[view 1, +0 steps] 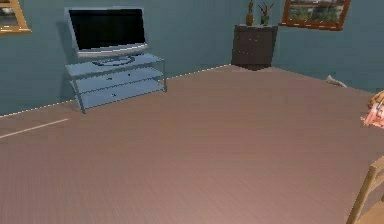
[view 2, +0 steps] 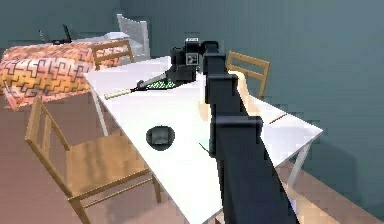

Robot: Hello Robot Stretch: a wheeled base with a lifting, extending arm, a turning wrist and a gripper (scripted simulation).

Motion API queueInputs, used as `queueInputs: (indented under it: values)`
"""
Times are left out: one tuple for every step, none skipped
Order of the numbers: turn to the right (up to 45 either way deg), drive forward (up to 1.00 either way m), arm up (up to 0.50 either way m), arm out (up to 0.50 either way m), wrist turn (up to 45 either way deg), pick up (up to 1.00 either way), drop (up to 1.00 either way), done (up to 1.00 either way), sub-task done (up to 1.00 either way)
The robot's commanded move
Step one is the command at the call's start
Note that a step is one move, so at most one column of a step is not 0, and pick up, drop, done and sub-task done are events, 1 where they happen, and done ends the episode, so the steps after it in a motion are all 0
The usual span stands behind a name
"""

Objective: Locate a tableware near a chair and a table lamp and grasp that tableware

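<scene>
Teal room, brown floor [view 1: 200,140], white counter [view 2: 135,110] with wooden chairs [view 2: 85,155] round it, dark bowl [view 2: 158,136] sitting lower-centre of the arm side view, hand [view 2: 158,84] top-centre over some clutter, honestly can't tell if it's holding anything.

One television [view 1: 106,30], 11 o'clock. One stand [view 1: 115,82] beneath. One dark cabinet [view 1: 254,45], 1 o'clock. Two framed windows [view 1: 315,13]. One white table [view 2: 170,110]. Three wooden chairs [view 2: 90,160]. One dark bowl [view 2: 158,136].
</scene>
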Motion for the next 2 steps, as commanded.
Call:
queueInputs:
  values:
    - [0.0,0.00,-0.28,0.00,0.0,0.00,0.00,0.00,0.00]
    - [0.0,0.00,0.00,0.00,0.0,1.00,0.00,0.00,0.00]
